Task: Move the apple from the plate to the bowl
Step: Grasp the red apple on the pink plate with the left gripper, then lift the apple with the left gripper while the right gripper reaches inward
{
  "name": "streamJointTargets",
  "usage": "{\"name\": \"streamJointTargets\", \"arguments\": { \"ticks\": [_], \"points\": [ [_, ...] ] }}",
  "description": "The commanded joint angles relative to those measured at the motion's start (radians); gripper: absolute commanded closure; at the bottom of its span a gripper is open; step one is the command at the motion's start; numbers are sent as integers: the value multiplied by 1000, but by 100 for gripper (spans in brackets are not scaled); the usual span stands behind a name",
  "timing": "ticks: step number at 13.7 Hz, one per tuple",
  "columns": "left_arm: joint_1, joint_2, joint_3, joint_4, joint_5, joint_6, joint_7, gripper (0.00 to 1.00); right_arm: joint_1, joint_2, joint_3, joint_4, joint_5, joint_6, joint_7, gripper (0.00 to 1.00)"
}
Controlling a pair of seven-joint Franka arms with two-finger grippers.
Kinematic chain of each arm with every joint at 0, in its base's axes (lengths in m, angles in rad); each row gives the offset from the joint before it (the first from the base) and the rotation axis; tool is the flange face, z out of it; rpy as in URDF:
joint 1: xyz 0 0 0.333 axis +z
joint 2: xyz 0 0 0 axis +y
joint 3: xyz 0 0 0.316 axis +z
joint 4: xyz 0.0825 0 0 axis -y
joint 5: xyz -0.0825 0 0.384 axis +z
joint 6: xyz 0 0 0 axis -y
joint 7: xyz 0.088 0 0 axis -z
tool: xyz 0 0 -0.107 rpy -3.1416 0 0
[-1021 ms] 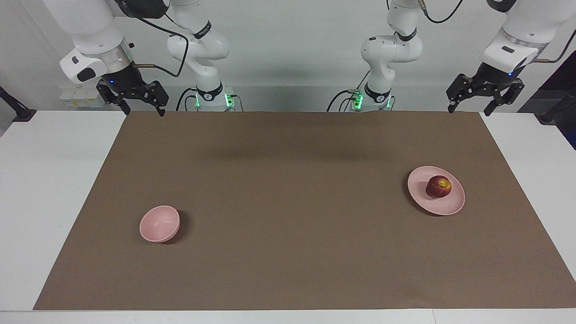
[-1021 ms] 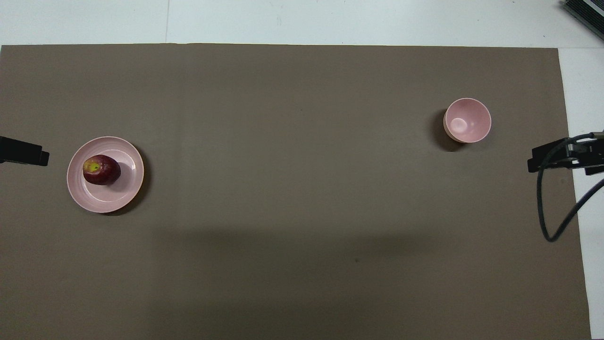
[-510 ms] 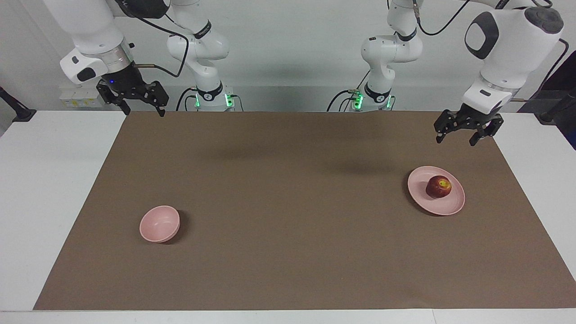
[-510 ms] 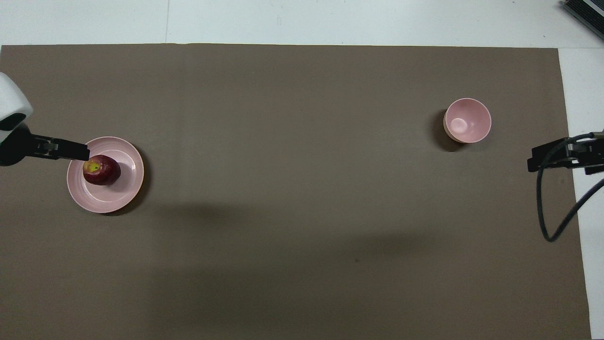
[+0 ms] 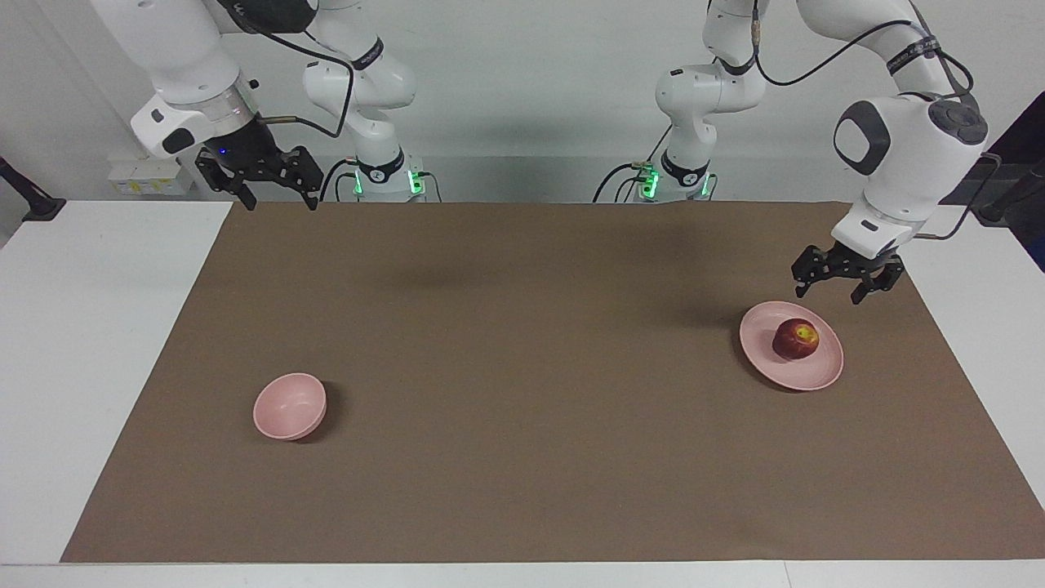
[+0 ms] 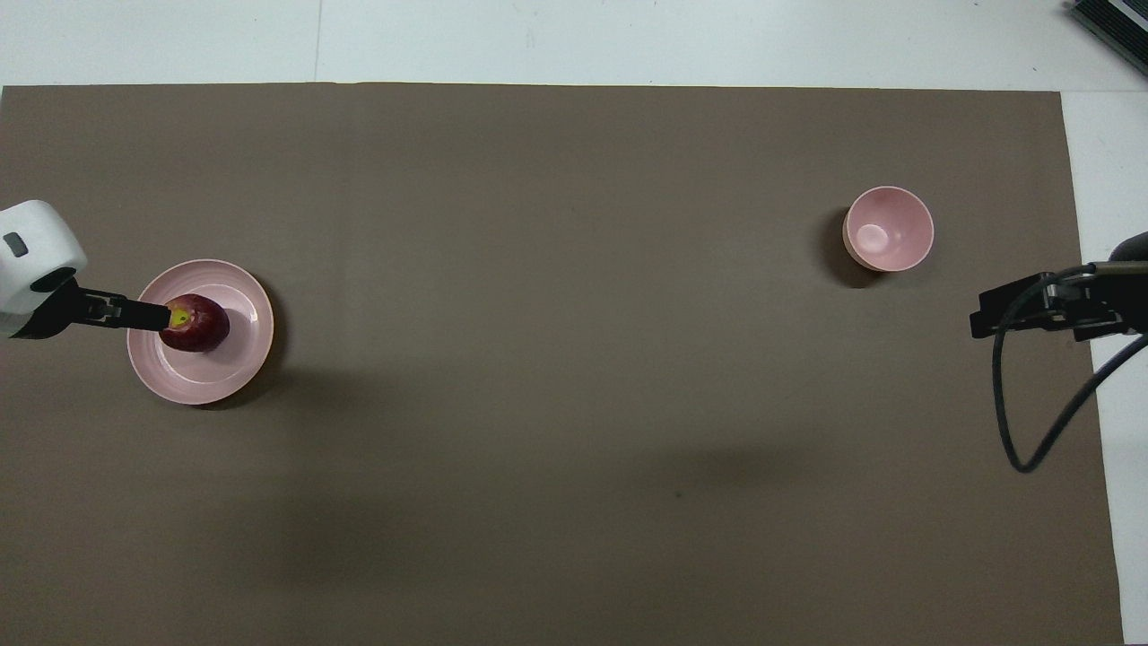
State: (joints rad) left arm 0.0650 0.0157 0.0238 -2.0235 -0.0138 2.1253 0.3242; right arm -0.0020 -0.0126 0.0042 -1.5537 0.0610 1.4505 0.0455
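Observation:
The dark red apple with a yellow patch sits on the flat pink plate toward the left arm's end of the table. In the overhead view the apple lies on the plate. My left gripper is open and empty, raised in the air well above the plate's edge nearer to the robots, clear of the apple; in the overhead view it overlaps the apple's edge. The small deep pink bowl stands empty toward the right arm's end. My right gripper is open, raised over the mat's edge by its base.
A brown mat covers most of the white table. A black cable hangs from the right arm.
My left gripper has come down from beside its base toward the plate and now hangs well above its edge. My right gripper has shifted slightly inward. Apple, plate and bowl have not moved.

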Motion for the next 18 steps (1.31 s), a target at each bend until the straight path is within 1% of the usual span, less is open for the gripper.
{"name": "streamJointTargets", "arguments": {
  "ticks": [1, 3, 5, 8, 9, 12, 13, 15, 16, 18],
  "points": [
    [10, 38, -9, -78, -8, 138, 12, 0, 5, -37, 6, -54, 58, 1, -4, 0],
    [10, 43, -10, -107, -9, 154, 7, 0, 4, -37, 13, -63, 112, -1, 22, 0],
    [10, 70, -10, -109, -9, 169, 4, 0, 5, -35, 16, -80, 176, 1, 59, 0],
    [10, 124, -10, -109, -9, 264, -1, 0, 17, -27, 17, -101, 296, -2, 180, 0],
    [10, 132, -10, -109, -9, 274, -1, 0, 48, -27, 17, -101, 301, 5, 230, 0],
    [10, 142, -10, -109, -9, 303, -23, 0, 60, -6, 17, -103, 370, 1, 322, 0],
    [9, 142, -10, -112, -9, 303, -33, 0, 71, 8, 17, -101, 378, -1, 383, 0],
    [9, 147, -12, -123, -9, 321, -37, 0, 76, 11, 17, -100, 382, 10, 595, 0],
    [6, 147, -10, -123, -9, 321, -37, 0, 77, 13, 19, -100, 401, 17, 667, 0],
    [4, 144, -12, -133, -9, 323, -46, 0, 109, 11, 19, -101, 431, 39, 755, 0]
  ]
}}
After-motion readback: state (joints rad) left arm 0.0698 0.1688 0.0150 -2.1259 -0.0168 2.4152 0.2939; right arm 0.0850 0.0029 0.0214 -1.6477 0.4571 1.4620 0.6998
